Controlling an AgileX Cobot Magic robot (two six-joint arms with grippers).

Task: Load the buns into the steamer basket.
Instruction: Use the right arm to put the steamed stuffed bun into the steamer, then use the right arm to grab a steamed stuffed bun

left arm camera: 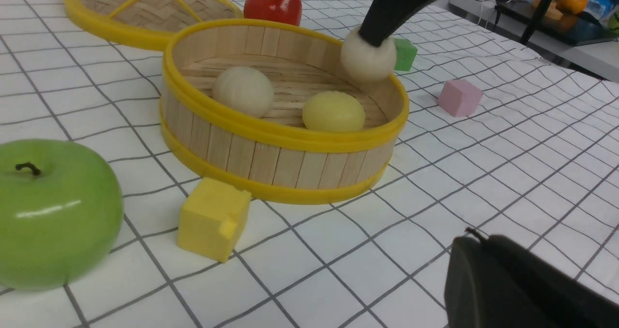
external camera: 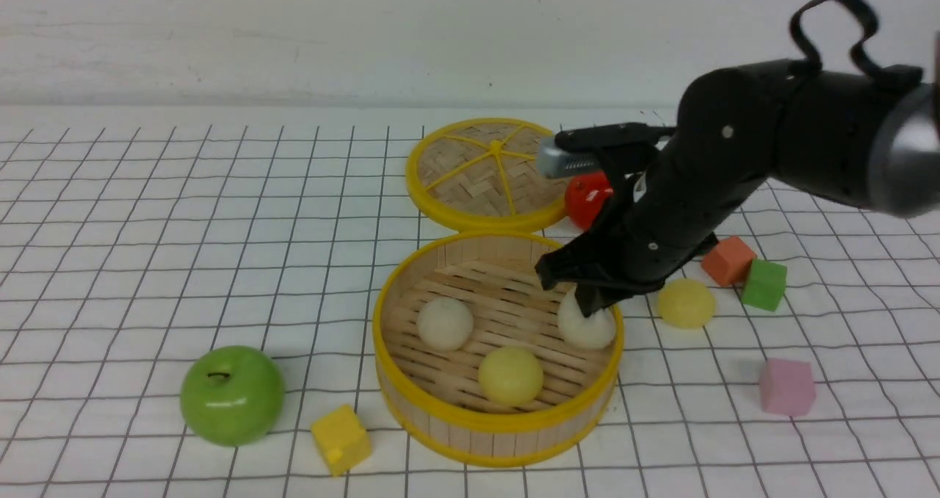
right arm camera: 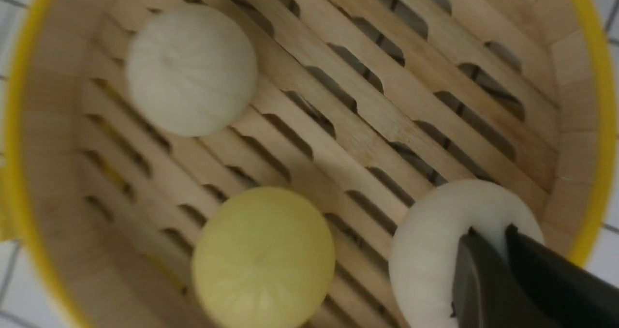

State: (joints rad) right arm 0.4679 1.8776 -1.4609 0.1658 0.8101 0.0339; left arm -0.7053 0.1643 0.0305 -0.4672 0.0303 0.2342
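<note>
**Desk** (external camera: 147, 226): white cloth with a black grid; bears everything listed.

**Steamer basket** (external camera: 499, 430): round, deep, bamboo, with a slatted wall and floor and yellow rims. It stands at near centre.

**Off-white dome-shaped bun** (external camera: 445, 323): lies on the basket floor, left side.

**Pale yellow rounded bun** (external camera: 510, 374): lies on the basket floor, near side, apart from the off-white one.

**Second off-white bun** (external camera: 598, 329): hangs at about rim height, just inside the basket's right wall, gripped at its top. Contact with the wall cannot be told.

**Second pale yellow bun** (external camera: 686, 302): lies on the desk outside the basket, near its right wall.

**Right pincer** (external camera: 587, 307): black, reaches in from the right. It is clenched on the second off-white bun, with only a slit between its tips.

**Left pincer** (left arm camera: 508, 279): only a dark part shows in the left wrist view, over bare cloth. It is clenched, with nothing seen in it.

**Lid** (external camera: 477, 175): flat, round, woven, with yellow spokes and rim. It lies just beyond the basket.

**Red apple** (external camera: 586, 198): glossy, just right of the lid, partly hidden by the right arm.

**Green apple** (external camera: 232, 395): glossy, at near left, well apart from the basket.

**Yellow foam cube** (external camera: 341, 439): lies between the green apple and the basket, at the near side.

**Orange foam cube** (external camera: 728, 260) and **green foam cube** (external camera: 764, 285): side by side at the right.

**Pink foam cube** (external camera: 786, 386): lies alone at near right.
</note>
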